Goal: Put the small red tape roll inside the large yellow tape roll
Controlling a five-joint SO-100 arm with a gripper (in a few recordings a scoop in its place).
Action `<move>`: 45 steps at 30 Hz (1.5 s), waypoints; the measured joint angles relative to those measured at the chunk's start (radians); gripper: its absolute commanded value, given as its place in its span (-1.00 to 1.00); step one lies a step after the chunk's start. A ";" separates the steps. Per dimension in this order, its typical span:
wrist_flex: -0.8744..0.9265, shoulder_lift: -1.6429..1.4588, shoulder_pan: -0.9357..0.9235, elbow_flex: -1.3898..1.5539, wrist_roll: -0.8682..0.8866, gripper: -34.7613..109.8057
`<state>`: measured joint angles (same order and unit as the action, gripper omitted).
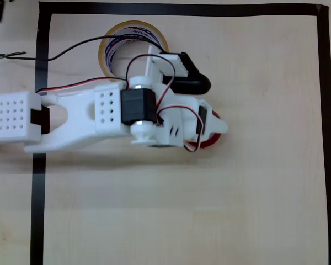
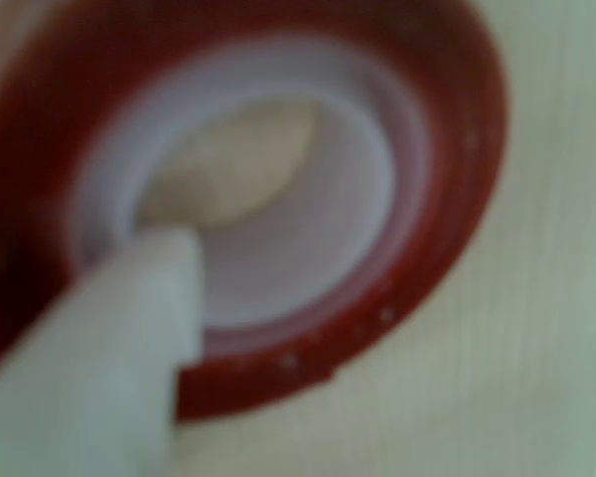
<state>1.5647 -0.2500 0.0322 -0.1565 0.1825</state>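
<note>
Overhead, we see the white arm [image 1: 88,116] reaching in from the left across the pale wooden counter [image 1: 182,210], inside a border of black tape [image 1: 38,210]. Its hand [image 1: 212,130] sits over the small red tape roll [image 1: 212,142], which lies right of the picture's middle; only a red arc shows past the white parts at the hand's lower right edge. The large yellow tape roll [image 1: 113,41] lies flat near the top border, up and to the left of the red one, and the two rolls are apart. Part of the yellow roll is covered by the arm's wrist and a black piece [image 1: 190,83] beside it. Red and black wires [image 1: 154,61] loop over the arm.

From the wrist view, very close and blurred, we see the small red tape roll [image 2: 447,199] lying on the counter [image 2: 556,348], its white core ringing a patch of bare wood. One pale finger [image 2: 109,348] comes up from the lower left and reaches into the hole, its tip against the inner wall of the core. The hand is part open; we cannot tell whether it is gripping the roll's wall.
</note>
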 measured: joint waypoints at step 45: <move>0.230 -0.449 -0.150 0.396 -0.218 -0.21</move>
<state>1.7948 -0.6995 -0.1181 0.2393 -0.0353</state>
